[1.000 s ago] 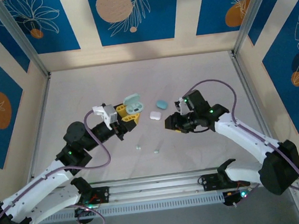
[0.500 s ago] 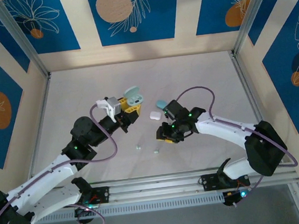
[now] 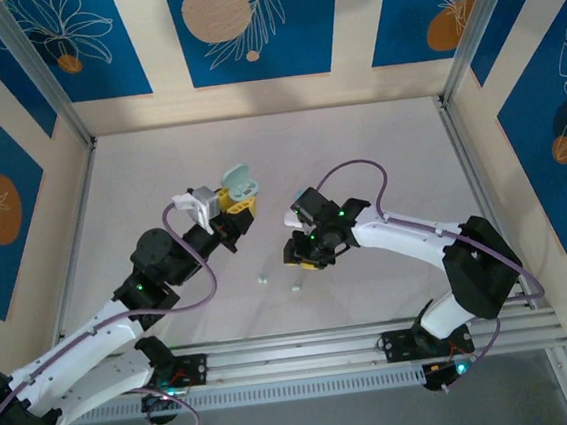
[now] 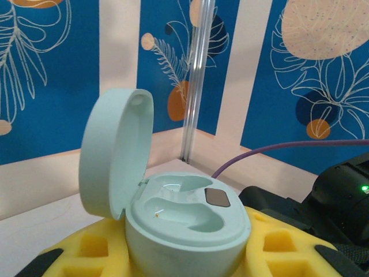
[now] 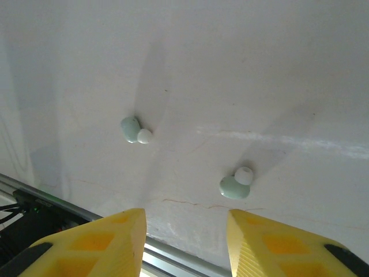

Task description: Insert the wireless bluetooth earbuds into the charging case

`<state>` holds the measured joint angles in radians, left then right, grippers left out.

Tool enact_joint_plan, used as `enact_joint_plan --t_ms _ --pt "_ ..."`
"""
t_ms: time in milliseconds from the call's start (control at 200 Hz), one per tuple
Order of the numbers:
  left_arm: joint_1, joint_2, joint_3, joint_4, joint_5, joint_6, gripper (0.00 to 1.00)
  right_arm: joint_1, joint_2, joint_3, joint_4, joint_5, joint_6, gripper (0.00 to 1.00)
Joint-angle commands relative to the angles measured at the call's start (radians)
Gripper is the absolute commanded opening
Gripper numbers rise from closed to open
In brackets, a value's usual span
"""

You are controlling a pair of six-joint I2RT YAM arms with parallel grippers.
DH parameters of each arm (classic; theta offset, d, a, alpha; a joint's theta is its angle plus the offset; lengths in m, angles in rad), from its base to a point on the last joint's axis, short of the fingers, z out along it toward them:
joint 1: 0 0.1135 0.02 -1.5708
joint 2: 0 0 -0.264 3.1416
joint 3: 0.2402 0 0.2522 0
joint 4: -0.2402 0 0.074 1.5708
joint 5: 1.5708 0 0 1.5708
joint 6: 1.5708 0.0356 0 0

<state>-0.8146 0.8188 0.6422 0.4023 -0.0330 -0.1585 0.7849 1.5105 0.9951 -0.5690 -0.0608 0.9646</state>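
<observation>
On the pale table [image 3: 158, 164], close to the near rail, the earbuds are mere specks from above: one earbud [image 3: 262, 278] and a second earbud [image 3: 297, 289] lie a little apart, their colour too faint to call. The right gripper [image 3: 306, 260] hangs just beyond them. Its wrist camera shows them properly. Each is a small glossy bean, pale green with a round white tip, lying loose on the table ahead of the yellow fingers [image 5: 109, 242]. Those fingers stand part open, and the bottom edge of the view cuts off their bases.

Over to the left, the left gripper [image 3: 238, 205] pinches the charging case [image 3: 241, 187] off the table. From its wrist I can see the yellow pads [image 4: 86, 248] pressed to either side of the pale green shell, so the lower half of the case is sunk out of sight. The lid [image 4: 115, 156] stands up, hinged back. The moulded hollows face up, with a small dark patch beside them. The far hollow is partly hidden behind the rim.
</observation>
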Motion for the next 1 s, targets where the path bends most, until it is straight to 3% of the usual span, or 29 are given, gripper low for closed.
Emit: enact_joint_plan --t_ms 0,200,470,850,995 --pt "-0.005 -0.012 0.0 -0.009 -0.033 0.015 0.28 -0.011 0.015 0.016 -0.02 -0.006 -0.036 0.41" --pt "-0.005 -0.055 -0.012 -0.036 -0.032 0.023 0.28 -0.031 0.035 0.002 0.031 -0.034 -0.075 0.4" --pt "-0.005 -0.164 0.014 -0.189 -0.076 0.077 0.28 -0.03 0.077 0.056 0.022 -0.072 -0.146 0.4" --pt "-0.005 -0.229 0.028 -0.284 -0.122 0.161 0.29 0.065 0.383 0.298 -0.044 -0.112 -0.225 0.34" --pt "-0.005 -0.257 0.025 -0.324 -0.104 0.15 0.29 0.121 0.477 0.422 -0.153 -0.026 -0.276 0.35"
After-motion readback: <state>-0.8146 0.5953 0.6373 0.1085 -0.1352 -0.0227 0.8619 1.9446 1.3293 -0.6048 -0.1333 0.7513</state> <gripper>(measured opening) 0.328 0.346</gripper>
